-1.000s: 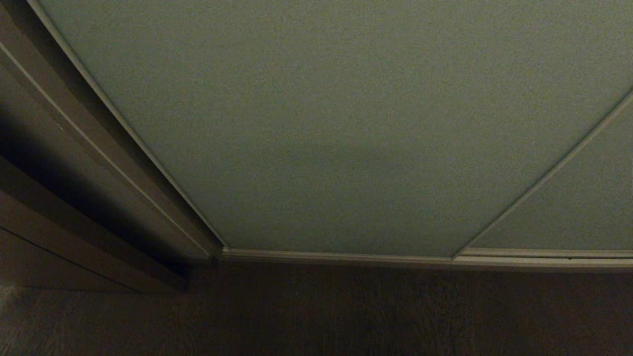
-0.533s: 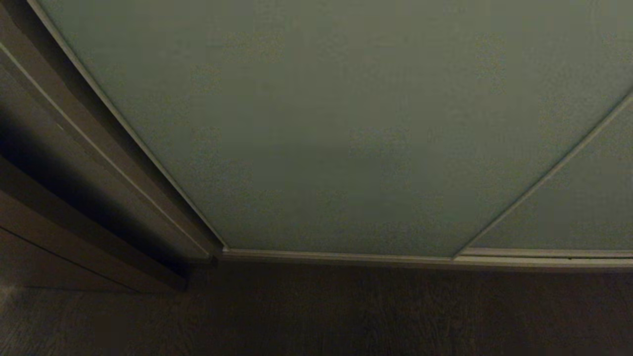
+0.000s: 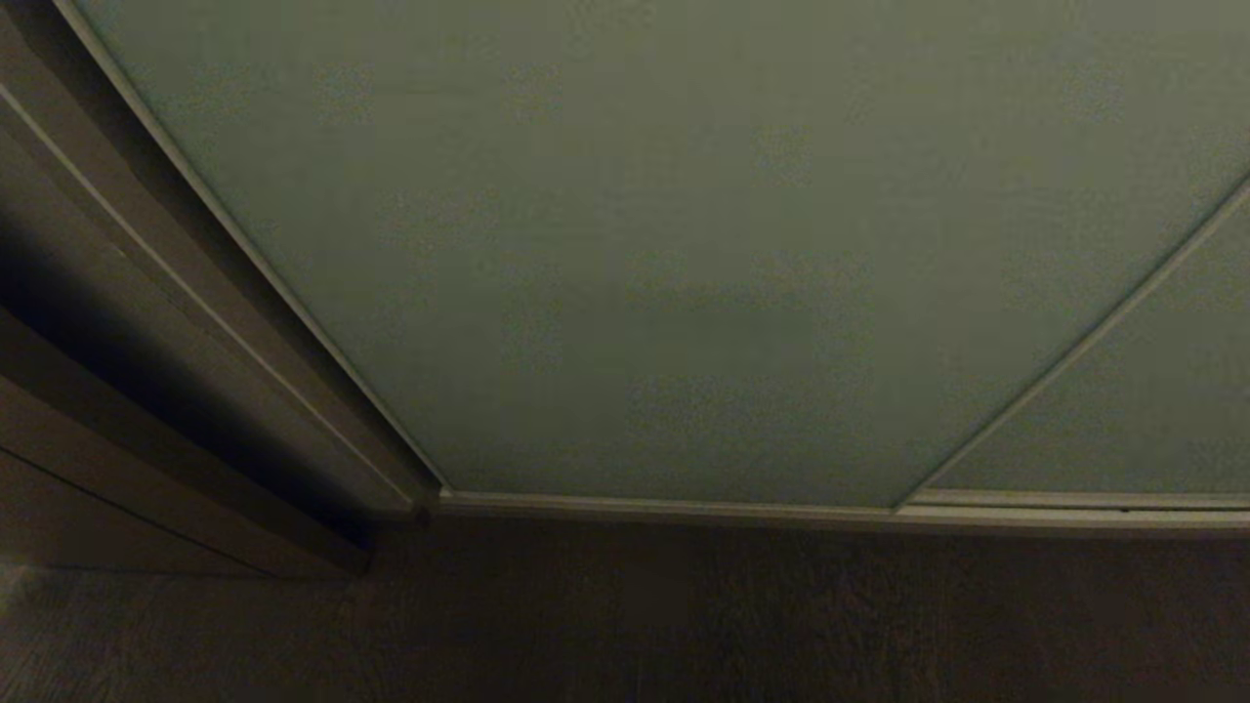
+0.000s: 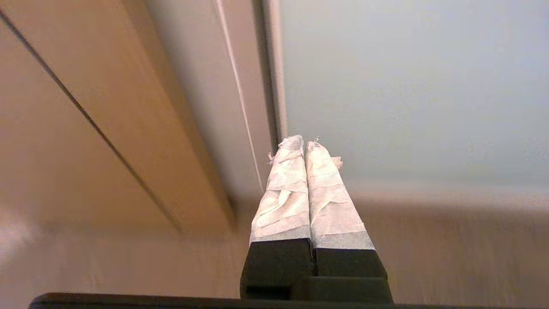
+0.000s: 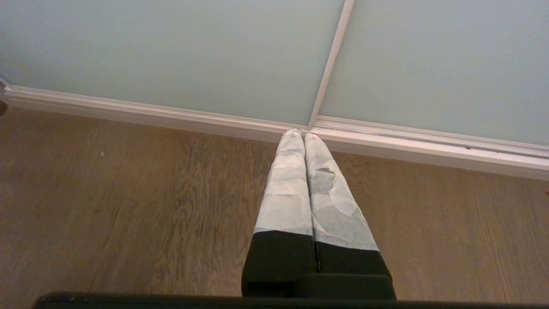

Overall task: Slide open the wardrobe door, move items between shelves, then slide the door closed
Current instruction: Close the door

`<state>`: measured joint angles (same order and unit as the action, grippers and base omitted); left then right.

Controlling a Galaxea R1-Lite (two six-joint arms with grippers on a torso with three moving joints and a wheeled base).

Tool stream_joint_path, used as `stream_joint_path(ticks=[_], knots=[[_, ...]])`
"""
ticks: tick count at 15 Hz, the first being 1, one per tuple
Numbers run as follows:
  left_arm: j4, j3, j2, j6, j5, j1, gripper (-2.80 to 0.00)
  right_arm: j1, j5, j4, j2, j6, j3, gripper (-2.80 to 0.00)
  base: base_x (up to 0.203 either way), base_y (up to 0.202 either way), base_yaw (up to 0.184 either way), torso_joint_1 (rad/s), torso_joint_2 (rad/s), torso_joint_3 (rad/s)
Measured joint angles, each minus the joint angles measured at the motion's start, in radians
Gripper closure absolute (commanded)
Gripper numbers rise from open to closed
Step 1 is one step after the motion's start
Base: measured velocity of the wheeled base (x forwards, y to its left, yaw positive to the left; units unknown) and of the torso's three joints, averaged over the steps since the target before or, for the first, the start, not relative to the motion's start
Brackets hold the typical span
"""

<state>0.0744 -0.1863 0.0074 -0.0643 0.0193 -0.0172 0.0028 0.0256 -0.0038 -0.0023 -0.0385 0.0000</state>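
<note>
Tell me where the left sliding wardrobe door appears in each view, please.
Head view: sliding wardrobe door fills the centre and top.
Left wrist view: the pale panel beyond the shut left gripper.
Right wrist view: the panel left of the vertical frame strip.
Shared landmark: bottom rail.

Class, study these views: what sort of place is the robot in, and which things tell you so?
Probably a bedroom or a similar room at home: two closed sliding wardrobe doors on a floor track, above a wood-grain floor.

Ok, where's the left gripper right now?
The left gripper, shut, shows only in its own wrist view, pointing at the left edge of the sliding wardrobe door, beside the beige side panel.
</note>
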Motion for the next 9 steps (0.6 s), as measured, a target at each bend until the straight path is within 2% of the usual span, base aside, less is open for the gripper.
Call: stream_joint_path(ticks=[4, 6, 9], knots=[[0.04, -0.26, 0.154, 0.013, 0.11, -0.001, 0.0, 0.0, 0.0, 0.0, 0.0, 0.0, 0.0, 0.0, 0.0, 0.0, 0.0, 0.0, 0.0, 0.0], [0.151, -0.361, 0.309, 0.036, 0.176, -0.008, 0.0, 0.0, 0.0, 0.0, 0.0, 0.0, 0.0, 0.0, 0.0, 0.0, 0.0, 0.0, 0.0, 0.0], [0.414, -0.456, 0.557, 0.04, 0.221, -0.019, 0.0, 0.0, 0.0, 0.0, 0.0, 0.0, 0.0, 0.0, 0.0, 0.0, 0.0, 0.0, 0.0, 0.0]])
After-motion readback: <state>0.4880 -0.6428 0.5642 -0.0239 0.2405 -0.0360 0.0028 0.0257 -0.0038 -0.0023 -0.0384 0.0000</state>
